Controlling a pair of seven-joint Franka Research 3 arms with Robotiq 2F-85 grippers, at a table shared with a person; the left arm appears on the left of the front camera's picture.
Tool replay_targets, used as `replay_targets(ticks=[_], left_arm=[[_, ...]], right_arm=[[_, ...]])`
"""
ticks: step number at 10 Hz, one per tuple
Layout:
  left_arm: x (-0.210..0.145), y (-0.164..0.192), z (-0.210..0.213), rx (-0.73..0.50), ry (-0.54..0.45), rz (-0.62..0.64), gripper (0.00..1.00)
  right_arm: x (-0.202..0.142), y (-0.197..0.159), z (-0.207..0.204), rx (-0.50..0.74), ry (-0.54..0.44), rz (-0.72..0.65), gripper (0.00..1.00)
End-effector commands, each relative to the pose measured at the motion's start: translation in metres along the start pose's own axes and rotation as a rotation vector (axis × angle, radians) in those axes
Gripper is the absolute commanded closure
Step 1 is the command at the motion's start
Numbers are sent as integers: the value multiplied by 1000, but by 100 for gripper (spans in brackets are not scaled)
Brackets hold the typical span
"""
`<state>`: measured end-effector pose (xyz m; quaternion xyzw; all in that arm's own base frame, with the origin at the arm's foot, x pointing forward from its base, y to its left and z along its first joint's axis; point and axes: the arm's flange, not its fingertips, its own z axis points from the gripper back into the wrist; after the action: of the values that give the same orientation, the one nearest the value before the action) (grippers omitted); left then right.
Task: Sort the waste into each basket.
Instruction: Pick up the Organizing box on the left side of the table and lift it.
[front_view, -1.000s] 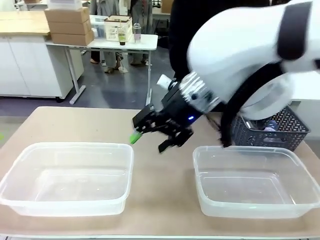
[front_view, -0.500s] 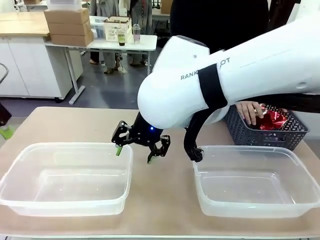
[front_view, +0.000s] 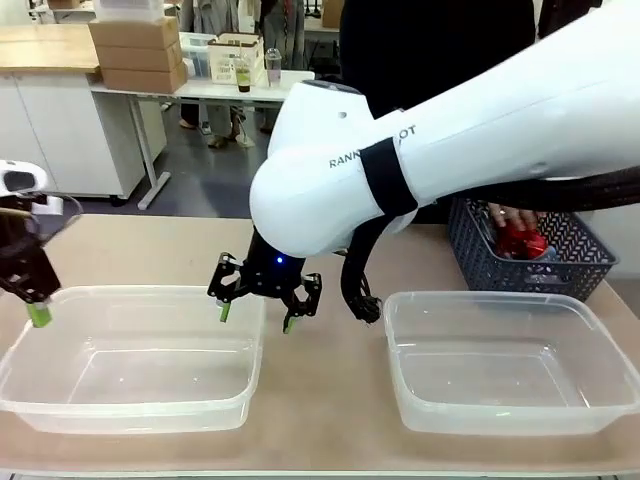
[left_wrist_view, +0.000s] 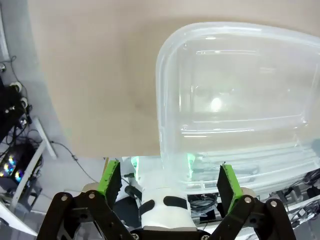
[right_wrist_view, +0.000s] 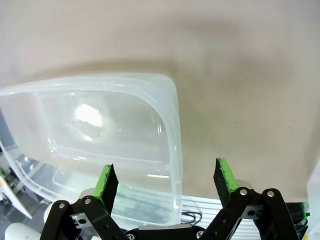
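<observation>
— That right arm (front_view: 450, 130) takes up half the table (front_view: 330, 400), stretched from the right side clear across the middle. Does that worry you?

— A bit. Its elbow hangs in front of the person at the far side, so a wide swing back could come close to them. And both arms are at the left tub (front_view: 150, 291), one at each end. If they both go in, they could knock each other.

— And the right tub (front_view: 480, 297)?

— Bare, like the left one, so I'd say nothing is sorted yet. The black cable (front_view: 362, 305) looping off the right arm dangles just by its far left corner and might hook the rim.

— Where's the waste, then?

— In the dark grey basket (front_view: 572, 268), far right. The person's hand (front_view: 505, 213) is down in it on a red can (front_view: 520, 240). A reach in there now could meet fingers rather than cans.

— And the grippers?

— Both spread wide and holding nothing. The right gripper (front_view: 256, 318) hovers over the left tub's right rim, and from its wrist the corner sits between the pads. A straight drop could land a finger on the rim and tip or shove the tub. The left gripper (left_wrist_view: 170, 179) straddles the left end the same way, so it runs the same risk.
</observation>
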<state>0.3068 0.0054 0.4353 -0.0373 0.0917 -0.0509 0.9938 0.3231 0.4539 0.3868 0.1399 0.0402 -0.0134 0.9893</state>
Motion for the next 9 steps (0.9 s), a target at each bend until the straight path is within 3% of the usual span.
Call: replay_targets(ticks=[1,4,5,8,9], left_arm=[[-11,8,14,11,-54,26,0],[-8,4,14,-6,-49,10,0],[4,4,-13,-19,72,-16,0],[19,9,-75,12,182,55,0],[18,11,-84,-1,172,58,0]], right_arm=[[-3,-7,1,1,-13,-7,0],[3,2,-2,30,-33,22,0],[11,-2,-9,59,-6,25,0],[21,-2,-23,57,57,1,0],[21,-2,-22,34,64,-6,0]])
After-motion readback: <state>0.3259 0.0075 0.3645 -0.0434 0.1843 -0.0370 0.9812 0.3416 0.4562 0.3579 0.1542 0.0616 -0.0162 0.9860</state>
